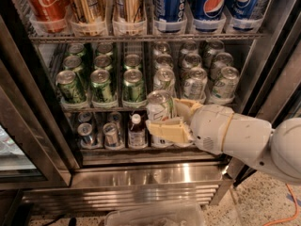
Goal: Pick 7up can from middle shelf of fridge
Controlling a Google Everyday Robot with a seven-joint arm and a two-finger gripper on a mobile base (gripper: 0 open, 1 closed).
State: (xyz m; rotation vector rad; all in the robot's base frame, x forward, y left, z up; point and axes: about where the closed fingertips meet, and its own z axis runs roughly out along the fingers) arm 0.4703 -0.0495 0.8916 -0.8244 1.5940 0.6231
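Note:
My gripper (170,117) comes in from the lower right on a white arm and is shut on the 7up can (160,105), a silver-white can with green lettering. The can is upright and held out in front of the middle shelf (108,108), just before its front edge. More silver 7up cans (194,81) stand in rows on the right half of that shelf, and dark green cans (101,84) fill the left half. The fridge (42,140) has a dark frame and its door stands open.
The top shelf holds Coca-Cola cans (46,3), gold cans (87,4) and blue Pepsi cans (210,4). The bottom shelf has small cans (112,134) and a bottle (137,131). A ribbed steel base (141,182) lies below. A clear plastic bin (160,215) sits on the floor.

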